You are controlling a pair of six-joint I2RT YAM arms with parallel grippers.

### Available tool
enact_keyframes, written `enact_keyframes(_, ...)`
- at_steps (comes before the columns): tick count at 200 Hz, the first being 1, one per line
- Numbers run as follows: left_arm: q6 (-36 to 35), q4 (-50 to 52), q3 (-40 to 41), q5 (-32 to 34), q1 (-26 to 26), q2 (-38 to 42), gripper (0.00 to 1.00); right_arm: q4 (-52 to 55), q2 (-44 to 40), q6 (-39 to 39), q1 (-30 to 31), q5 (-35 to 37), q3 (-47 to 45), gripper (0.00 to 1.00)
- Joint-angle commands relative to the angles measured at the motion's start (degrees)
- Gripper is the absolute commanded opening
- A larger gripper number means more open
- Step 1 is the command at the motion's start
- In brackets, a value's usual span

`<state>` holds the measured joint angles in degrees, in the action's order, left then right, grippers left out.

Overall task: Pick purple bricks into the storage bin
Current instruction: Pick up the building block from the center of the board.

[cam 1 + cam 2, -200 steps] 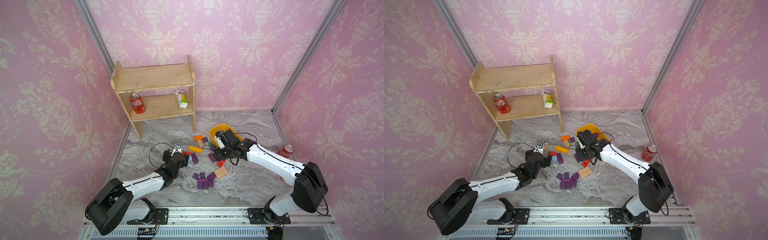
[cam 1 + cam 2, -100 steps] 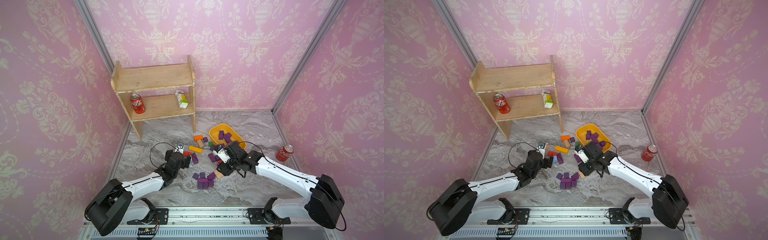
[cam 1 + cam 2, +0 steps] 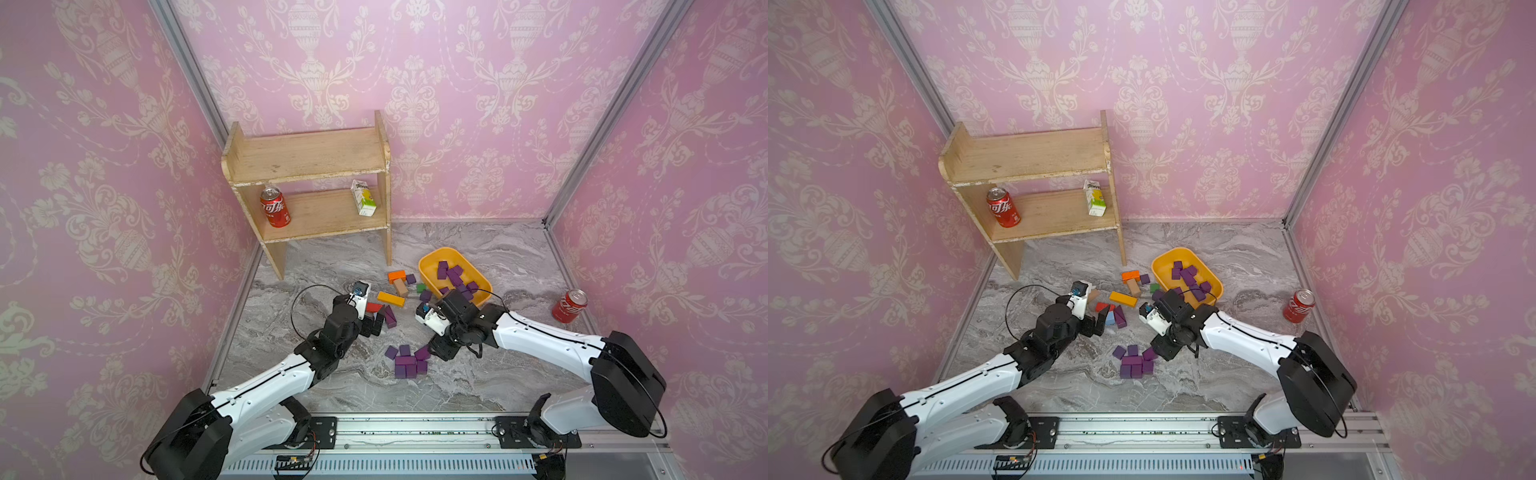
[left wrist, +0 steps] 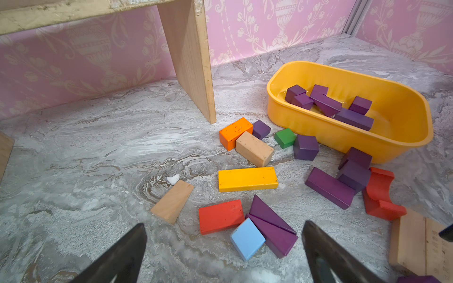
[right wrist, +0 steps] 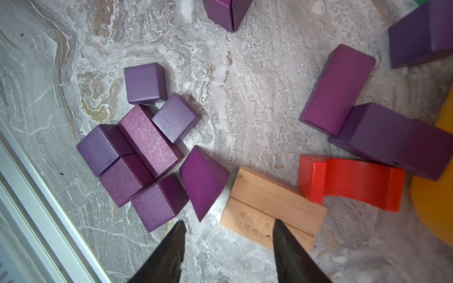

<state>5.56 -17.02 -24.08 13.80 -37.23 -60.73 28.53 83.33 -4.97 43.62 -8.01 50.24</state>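
- Purple bricks [image 5: 149, 144] cluster on the counter [image 5: 245, 85] in the right wrist view, where the storage bin [image 5: 431, 208] is only an orange edge.
- The left wrist view and both top views show more purple bricks lying inside the bin.
- Left jaws: spread wide, empty, near the light blue block [image 4: 247, 239].
- Right jaws: partly parted, holding nothing, one tip by the tan block [image 5: 269, 208].

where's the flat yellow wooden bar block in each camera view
Both top views: the flat yellow wooden bar block lies just picture-left of the yellow-orange plastic storage bin, near mid-frame.
Left wrist: it lies near the picture's centre.
Right wrist: not in it.
Shared landmark: the storage bin shows in all four views. It is whole in the left wrist view and only a blurred edge in the right wrist view.
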Motion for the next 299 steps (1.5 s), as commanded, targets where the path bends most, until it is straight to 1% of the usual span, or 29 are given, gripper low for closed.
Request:
enact_keyframes(1,-0.9,1.9,0.4,-1.1,0.5,0.7,0.99,-0.1,1.2,-1.9,1.1,1.6,2.0,0.59)
enact_keyframes(24,-0.9,2.0,0.9,-3.1,0.5,2.5,0.99,-0.7,2.5,-2.1,2.0,1.7,2.2,0.59)
enact_keyframes(56,-0.4,1.4,2.7,0.9,0.5,6.2,0.99,-0.1,5.4,-2.3,2.7,3.6,3.3,0.58)
enact_keyframes(82,-0.3,1.0,3.5,1.3,0.5,7.8,0.99,0.0,7.4,-1.9,3.2,4.3,4.7,0.57)
enact_keyframes(127,-0.3,1.3,3.5,2.3,0.5,8.3,0.99,-0.4,10.5,0.2,3.1,7.6,7.0,0.53)
enact_keyframes(162,-0.4,1.4,3.6,2.9,0.5,8.1,0.99,-0.8,12.4,2.6,3.2,11.6,8.0,0.5)
enact_keyframes(199,-0.8,1.3,3.5,1.1,0.5,7.3,0.99,-0.8,12.5,5.9,2.5,14.4,8.9,0.51)
enact_keyframes(217,-1.3,0.6,3.5,-1.2,0.5,6.5,0.99,-1.4,10.3,8.0,1.3,14.2,9.1,0.54)
enact_keyframes(242,-2.2,-1.3,3.5,-7.3,0.5,4.5,0.99,-0.6,6.3,10.9,-0.6,13.5,10.3,0.56)
enact_keyframes(269,-3.3,-1.7,2.1,-16.0,0.5,1.0,0.99,4.0,1.6,13.4,-1.6,15.1,13.3,0.57)
enact_keyframes(276,-3.4,-1.3,1.3,-19.2,0.5,0.2,0.99,5.0,0.2,13.8,-1.9,15.2,13.6,0.58)
enact_keyframes(286,-4.1,-1.5,0.7,-24.7,0.4,-0.9,0.99,5.3,-2.2,13.5,-2.4,13.8,13.2,0.59)
enact_keyframes(299,-4.6,-1.8,-0.1,-30.9,0.3,-2.6,0.99,4.0,-6.1,11.7,-3.5,9.8,10.9,0.62)
